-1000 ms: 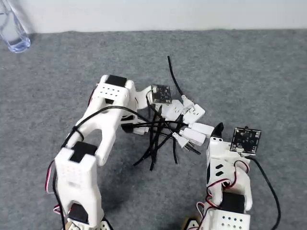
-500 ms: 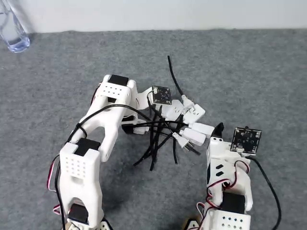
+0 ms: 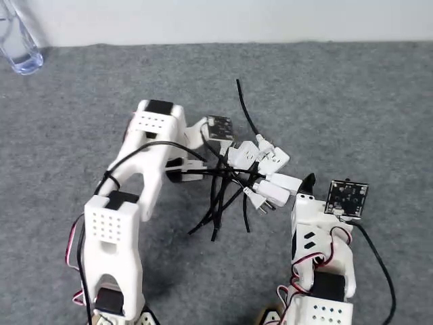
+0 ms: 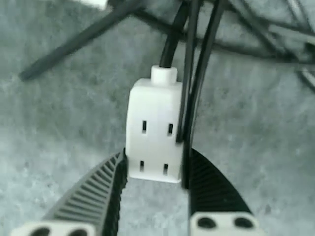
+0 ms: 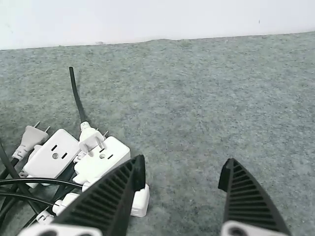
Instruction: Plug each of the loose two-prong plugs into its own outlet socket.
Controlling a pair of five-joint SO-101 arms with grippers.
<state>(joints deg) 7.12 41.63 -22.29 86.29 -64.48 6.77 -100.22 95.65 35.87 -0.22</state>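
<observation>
**Snag risks: plug-and-socket lot, as I am seeing it**

1. Mat point(image 3: 365, 108): grey and napped, covering the table. Its pile is probably dragging on anything slid across it, so a pushed socket could twist off line.
2. Left arm point(image 3: 152, 145): bending over the heap. Its gripper point(image 4: 156, 162) is clamping one end of a white socket point(image 4: 153, 123), with a finger on each side. A black cord point(image 4: 201, 88) is running between one finger and the socket wall. By my judgement this is weakening the bite, and the socket could slip or pivot under load.
3. Right arm point(image 3: 312, 237): sitting low beside the heap. Its gripper point(image 5: 183, 164) is standing wide apart over bare mat, holding nothing.
4. Tangle point(image 3: 223, 196): black cords are crossing one another between the arms. Lifting the clamped socket would likely tow its neighbours along.
5. Spare sockets point(image 5: 54, 152): two white ones are lying side by side near the right gripper.
6. Plugs: all are lying loose, none seated. One point(image 5: 91, 137) is resting against the spare sockets and another point(image 5: 30, 135) is lying at their outer edge. Their prongs are pointing different ways, so a skewed approach could bend them or miss the slots.
</observation>
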